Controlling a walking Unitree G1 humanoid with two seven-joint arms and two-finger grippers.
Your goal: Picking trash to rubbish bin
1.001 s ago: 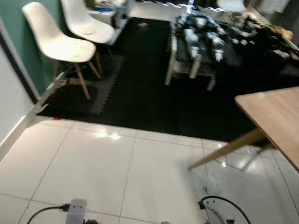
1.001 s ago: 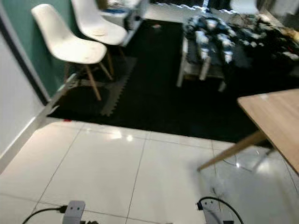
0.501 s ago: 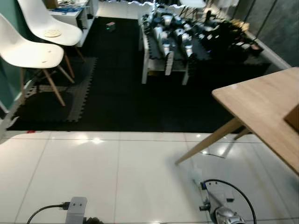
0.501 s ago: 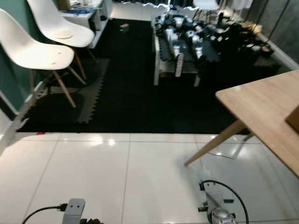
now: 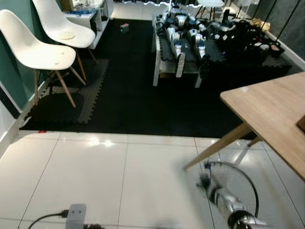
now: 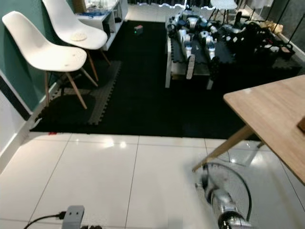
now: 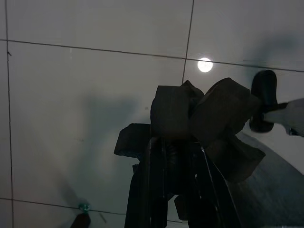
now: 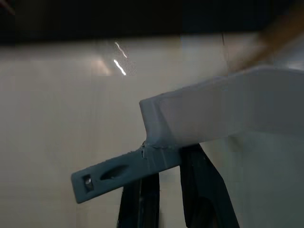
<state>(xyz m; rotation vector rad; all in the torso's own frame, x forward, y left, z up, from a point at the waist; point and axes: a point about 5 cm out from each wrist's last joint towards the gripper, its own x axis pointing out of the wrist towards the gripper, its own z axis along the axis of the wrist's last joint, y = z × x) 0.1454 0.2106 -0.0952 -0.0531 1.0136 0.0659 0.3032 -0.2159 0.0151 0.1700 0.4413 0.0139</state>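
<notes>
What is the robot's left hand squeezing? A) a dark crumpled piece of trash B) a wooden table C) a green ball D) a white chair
A: in the left wrist view the left gripper has its black fingers shut on a dark crumpled wad of trash, held above the white tiled floor.

The head camera swings between the earlier pictures and now, so the whole room slides across the picture: that is the camera, not the furniture. Against 0.5 s ago, the silver right arm (image 5: 228,207) with its looped black cable reaches higher over the glossy white tiled floor (image 5: 95,176), blurred, up towards the slanted leg of the light wooden table (image 5: 271,114). 2 white shell chairs (image 5: 40,47) sit fuller in view.
</notes>
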